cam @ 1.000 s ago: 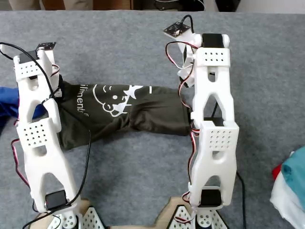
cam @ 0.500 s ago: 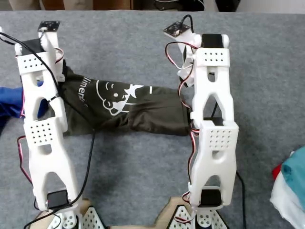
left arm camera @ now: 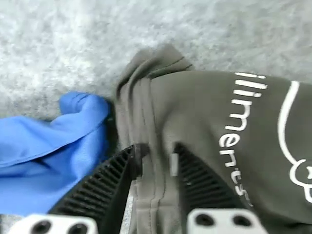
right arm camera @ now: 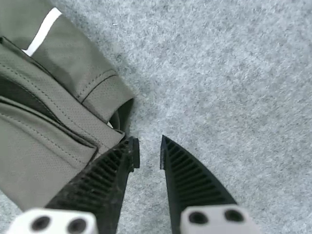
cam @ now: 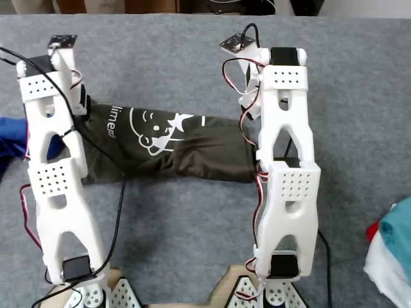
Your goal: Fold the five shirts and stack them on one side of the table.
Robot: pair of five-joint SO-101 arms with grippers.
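Left tool (left arm camera: pixel 155 157), seen from its own wrist, is opening at the olive shirt's (left arm camera: pixel 209 122) bunched end, with a blue shirt (left arm camera: pixel 48 146) just beside it. Right tool (right arm camera: pixel 148 148) is slightly parted and empty over the grey surface (right arm camera: pixel 234 73), just beside the shirt's other end. From above, the shirt's long axis runs arm to arm, white print up.

Left arm (cam: pixel 56 183) extended forward from its base, wrist angled down; left gripper (left arm camera: pixel 153 155) opening at a fold of the dark shirt (left arm camera: pixel 209 112). Right arm (cam: pixel 287 186) likewise extended forward; right gripper (right arm camera: pixel 147 146) low, jaws parted by a narrow gap
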